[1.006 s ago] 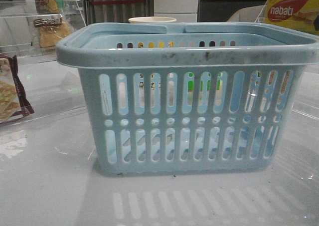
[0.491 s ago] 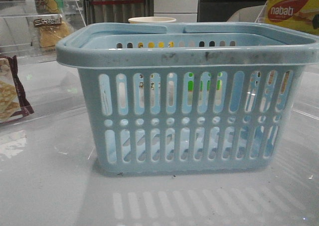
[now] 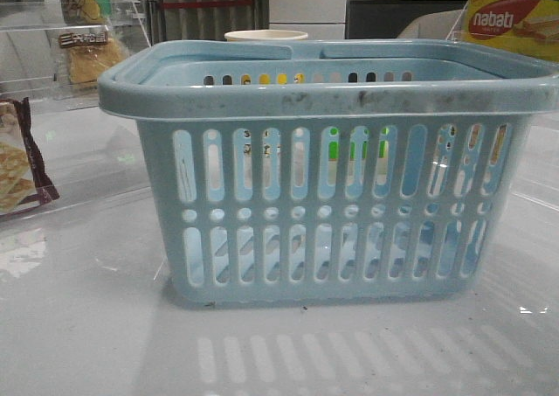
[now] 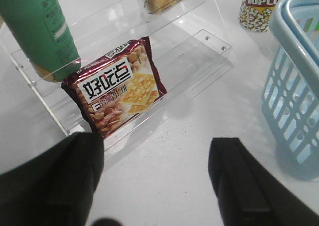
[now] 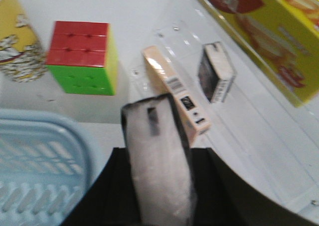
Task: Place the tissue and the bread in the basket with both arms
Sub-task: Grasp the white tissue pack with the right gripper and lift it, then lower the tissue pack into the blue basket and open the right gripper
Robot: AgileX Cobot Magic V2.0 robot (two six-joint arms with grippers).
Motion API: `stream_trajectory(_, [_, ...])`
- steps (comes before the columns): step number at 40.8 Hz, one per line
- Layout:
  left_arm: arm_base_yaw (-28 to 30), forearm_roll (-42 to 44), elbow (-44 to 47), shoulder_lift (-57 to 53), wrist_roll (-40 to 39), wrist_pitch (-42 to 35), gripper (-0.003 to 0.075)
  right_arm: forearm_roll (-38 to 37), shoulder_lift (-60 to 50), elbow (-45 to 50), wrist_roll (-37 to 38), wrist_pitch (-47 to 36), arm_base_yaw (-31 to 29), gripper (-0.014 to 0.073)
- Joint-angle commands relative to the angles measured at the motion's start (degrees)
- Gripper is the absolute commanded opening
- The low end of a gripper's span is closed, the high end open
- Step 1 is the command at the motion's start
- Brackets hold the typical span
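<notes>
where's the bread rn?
The bread sits far left in the front view, on the clear shelf behind the basket, above the cracker packet. The left pincer is open, nowhere near it.

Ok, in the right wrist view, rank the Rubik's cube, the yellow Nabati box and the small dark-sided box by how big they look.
1. Yellow Nabati box, largest, though cut off by the frame.
2. Rubik's cube.
3. Small dark-sided box, smallest.

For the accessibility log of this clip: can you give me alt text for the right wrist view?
The right end effector grips a white tissue pack beside the light-blue basket. Beyond it on the white table lie a colour cube, two small boxes, a popcorn cup and a yellow wafer box.
</notes>
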Motion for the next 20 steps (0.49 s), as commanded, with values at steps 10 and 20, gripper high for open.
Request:
stream_trajectory(10, [-0.25,-0.57,-1.64,0.14,-0.53,-4.43,0.0507,0.0,-3.46,-0.56,-0.29,1.01,18.65,0.0154])
stream_trajectory(20, [-0.25,-0.57,-0.63,0.14,-0.53,-4.59,0.0507,2.1,0.0,1.04,-0.29,-0.65,23.42,0.0374])
